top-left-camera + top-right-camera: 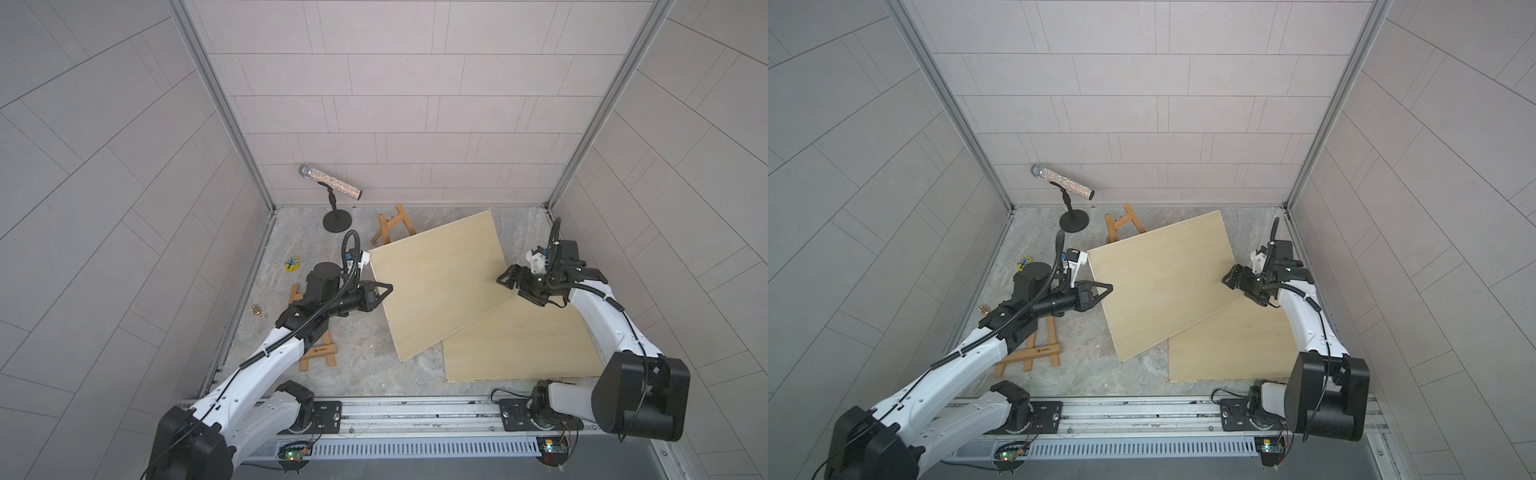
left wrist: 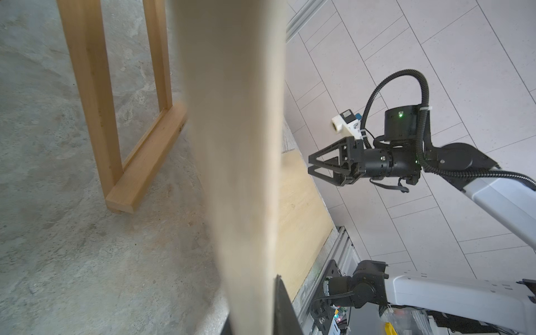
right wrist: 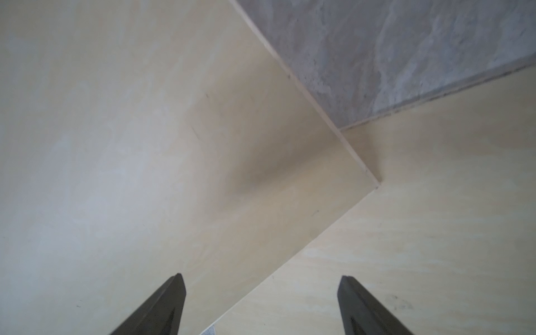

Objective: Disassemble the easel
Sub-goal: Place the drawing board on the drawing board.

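Nearly done, I judge: flat board (image 1: 528, 345) lies on the work surface, while tilted board (image 1: 440, 286), off the easel (image 1: 394, 222) and pinched by the left claw (image 1: 388, 287), awaits setting down, right claw (image 3: 261, 277) spread wide above.

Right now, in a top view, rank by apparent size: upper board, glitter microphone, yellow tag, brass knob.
upper board
glitter microphone
yellow tag
brass knob
The microphone sits nearer the camera, but the order still holds.

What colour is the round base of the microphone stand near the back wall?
The base is plain black, seen best in a top view.
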### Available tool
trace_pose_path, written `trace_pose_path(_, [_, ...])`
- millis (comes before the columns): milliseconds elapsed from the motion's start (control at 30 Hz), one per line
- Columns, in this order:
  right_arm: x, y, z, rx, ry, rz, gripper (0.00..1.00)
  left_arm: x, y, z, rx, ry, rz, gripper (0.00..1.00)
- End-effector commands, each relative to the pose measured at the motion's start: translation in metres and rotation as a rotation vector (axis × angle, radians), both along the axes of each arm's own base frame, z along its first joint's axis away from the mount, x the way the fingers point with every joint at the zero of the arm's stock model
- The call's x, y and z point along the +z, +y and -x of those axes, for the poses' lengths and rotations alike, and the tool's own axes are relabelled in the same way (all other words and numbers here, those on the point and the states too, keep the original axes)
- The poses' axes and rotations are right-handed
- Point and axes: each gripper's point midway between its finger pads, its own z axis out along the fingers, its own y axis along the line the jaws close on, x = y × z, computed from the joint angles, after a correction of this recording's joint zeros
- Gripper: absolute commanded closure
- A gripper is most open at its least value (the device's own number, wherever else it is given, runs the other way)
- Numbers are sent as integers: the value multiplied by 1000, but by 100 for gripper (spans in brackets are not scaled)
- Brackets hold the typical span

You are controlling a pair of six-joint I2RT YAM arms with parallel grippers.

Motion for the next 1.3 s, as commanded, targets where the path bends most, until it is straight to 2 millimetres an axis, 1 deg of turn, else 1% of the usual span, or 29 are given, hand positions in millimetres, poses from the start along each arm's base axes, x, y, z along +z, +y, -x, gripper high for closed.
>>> trace_pose_path(0, [28,-5,-51,42,-178,-54,13,-63,14,23,-52,142,-212,100])
trace_pose_path(33, [37,-5,-69,45,-228,-92,13,-65,14,23,-60,152,-219,100])
trace_pose_path(100, [49,-5,-95,63,-289,-155,13,-68,15,24,-69,174,-240,100])
trace_pose_path(133, [52,-4,-107,81,-307,-174,13,-70,15,25,-73,183,-250,100])
trace_pose_path(200, [52,-4,-124,118,-319,-198,13,-73,15,25,-83,200,-263,100])
trace_pose_path(333, [53,-5,-151,149,-358,-278,13,-74,11,24,-108,220,-252,100])
trace_pose_path(433, [51,-3,-161,174,-360,-317,13,-76,9,24,-122,232,-248,100])
trace_pose_path(500, [46,0,-163,187,-348,-351,13,-77,7,23,-129,239,-244,100])
trace_pose_path(600, [48,8,-160,198,-362,-419,13,-78,6,23,-135,247,-243,100])
trace_pose_path(733, [56,18,-156,164,-407,-521,14,-79,4,23,-146,261,-235,100])
trace_pose_path(800, [60,26,-148,162,-407,-574,14,-81,2,24,-155,277,-230,100])
trace_pose_path(967, [58,44,-119,191,-355,-594,14,-82,-1,27,-184,303,-224,100])
trace_pose_path(1033, [53,47,-104,193,-322,-576,14,-85,-1,29,-197,315,-233,100])
trace_pose_path(1100, [43,49,-85,194,-262,-540,14,-86,-2,31,-217,329,-236,100])
trace_pose_path(1133, [36,47,-77,181,-226,-510,14,-88,-2,33,-225,339,-240,100])
trace_pose_path(1167, [23,41,-65,151,-156,-460,14,-89,-3,33,-231,349,-241,100])
trace_pose_path(1233, [0,21,-38,109,-11,-288,15,-92,-2,32,-228,360,-251,100])
trace_pose_path(1267, [-4,9,-28,101,34,-199,15,-94,-2,31,-223,363,-254,100])
